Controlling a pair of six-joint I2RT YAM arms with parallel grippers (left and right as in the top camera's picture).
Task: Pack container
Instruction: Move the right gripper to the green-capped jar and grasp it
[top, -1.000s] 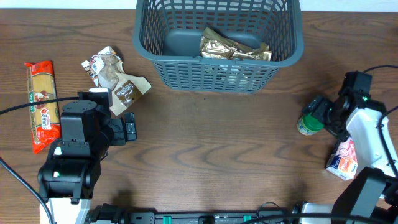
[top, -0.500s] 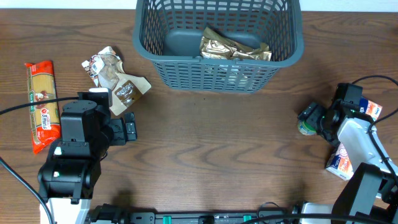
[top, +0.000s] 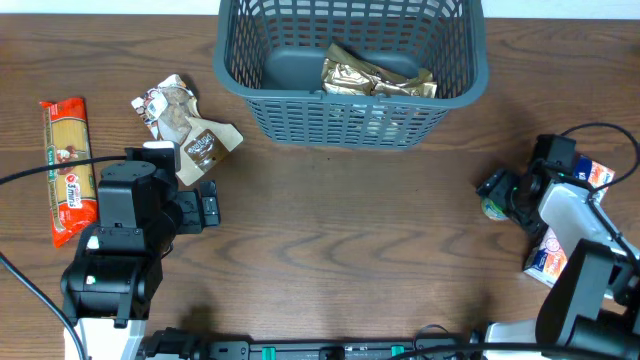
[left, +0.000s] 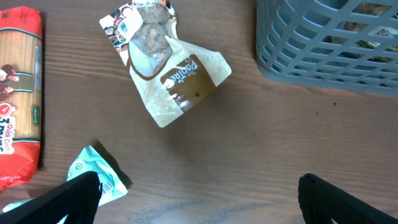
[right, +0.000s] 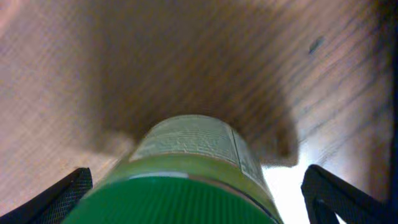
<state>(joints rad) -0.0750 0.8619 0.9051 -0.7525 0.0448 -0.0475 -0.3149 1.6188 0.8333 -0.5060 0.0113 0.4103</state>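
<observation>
Where one container stands, one packet lies inside.

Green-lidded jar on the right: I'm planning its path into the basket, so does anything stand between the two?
Nothing visible does. Only bare table lies between the jar and the container. The one hurdle is the container's own slotted wall, and a gold packet already lies on the right part of its floor.
</observation>
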